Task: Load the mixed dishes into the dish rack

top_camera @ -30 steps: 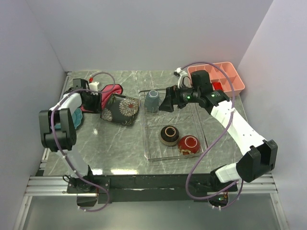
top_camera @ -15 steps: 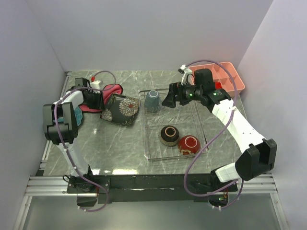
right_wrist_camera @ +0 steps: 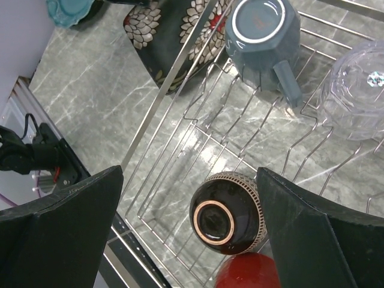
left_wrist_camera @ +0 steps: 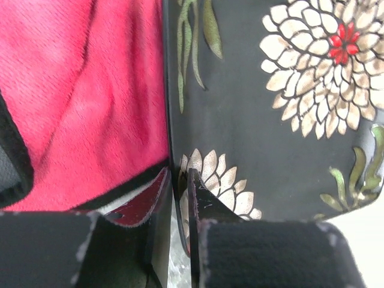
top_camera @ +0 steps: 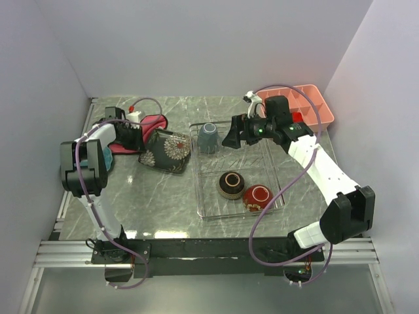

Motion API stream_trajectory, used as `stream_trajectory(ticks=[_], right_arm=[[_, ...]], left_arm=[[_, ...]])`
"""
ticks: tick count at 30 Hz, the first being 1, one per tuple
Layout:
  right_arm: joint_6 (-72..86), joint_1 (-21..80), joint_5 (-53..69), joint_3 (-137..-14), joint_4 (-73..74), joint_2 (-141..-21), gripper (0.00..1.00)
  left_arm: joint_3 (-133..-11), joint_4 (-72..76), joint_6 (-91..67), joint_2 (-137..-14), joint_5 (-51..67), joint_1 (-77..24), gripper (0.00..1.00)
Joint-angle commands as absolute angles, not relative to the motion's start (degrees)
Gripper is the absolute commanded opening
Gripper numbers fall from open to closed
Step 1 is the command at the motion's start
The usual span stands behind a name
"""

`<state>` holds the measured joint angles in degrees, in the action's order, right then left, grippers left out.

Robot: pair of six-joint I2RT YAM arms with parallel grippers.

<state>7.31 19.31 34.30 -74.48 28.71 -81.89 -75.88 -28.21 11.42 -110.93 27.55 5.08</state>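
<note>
The square dark plate (top_camera: 165, 150) with white flowers lies tilted on the table, left of the dish rack (top_camera: 198, 190). My left gripper (top_camera: 141, 145) is at the plate's left edge. In the left wrist view the plate (left_wrist_camera: 270, 120) has its rim between my two fingers (left_wrist_camera: 201, 198), and the left gripper (left_wrist_camera: 179, 177) is shut on it. In the rack stand a grey-blue mug (top_camera: 208, 137), a dark bowl (top_camera: 231, 184) and a red bowl (top_camera: 257, 198), all upside down. My right gripper (top_camera: 230, 136) hangs open above the rack, and my right gripper (right_wrist_camera: 187, 180) has the dark bowl (right_wrist_camera: 227, 213) below it. A blue plate (top_camera: 105, 162) shows partly under the left arm.
A red-pink cloth (top_camera: 152, 123) lies behind the square plate, touching it. A pink compartment tray (top_camera: 308, 104) stands at the back right. A clear upturned glass (right_wrist_camera: 357, 90) sits in the rack's far part. Walls close in the table on three sides.
My left gripper has closed on the square plate's left edge. The right gripper has shifted only slightly beside the mug, still open.
</note>
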Motion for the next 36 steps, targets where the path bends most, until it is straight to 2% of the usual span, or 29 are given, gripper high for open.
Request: stream_trajectory(ticks=[1,9,13,17,20,29,36], right_arm=[[4.83,18.81,36.47,-74.44,26.10,-79.28,1.00],[0.89,19.95,42.62,-79.36,24.78,-83.05,1.00],[-9.91,23.54,46.14,-81.12,24.53,-86.57,1.00],[-24.47,28.98,44.83,-83.23,23.46,-90.78,1.00],[-29.52,32.77,42.98,-85.08,20.94,-94.91,1.00],[-22.16,37.18,48.25,-94.04,13.80,-107.83,1.00],[-15.47,38.94,52.55,-97.82,10.19,-115.91,1.00]], left_arm=[[-76.29,-31.72,15.46,-101.98,29.11,3.08,0.01],[-74.27,-35.68,23.01,-85.02,24.26,3.16,0.01],[-67.61,-36.30,29.86,-76.92,23.73,3.16,0.01],[-59.52,-34.98,40.66,-67.61,28.11,4.48,0.01],[-54.41,-34.28,44.90,-62.06,28.91,4.57,0.01],[-49.22,-33.67,46.06,-52.66,33.40,4.57,0.01],[-49.74,-33.76,43.51,-51.07,34.98,4.83,0.01]])
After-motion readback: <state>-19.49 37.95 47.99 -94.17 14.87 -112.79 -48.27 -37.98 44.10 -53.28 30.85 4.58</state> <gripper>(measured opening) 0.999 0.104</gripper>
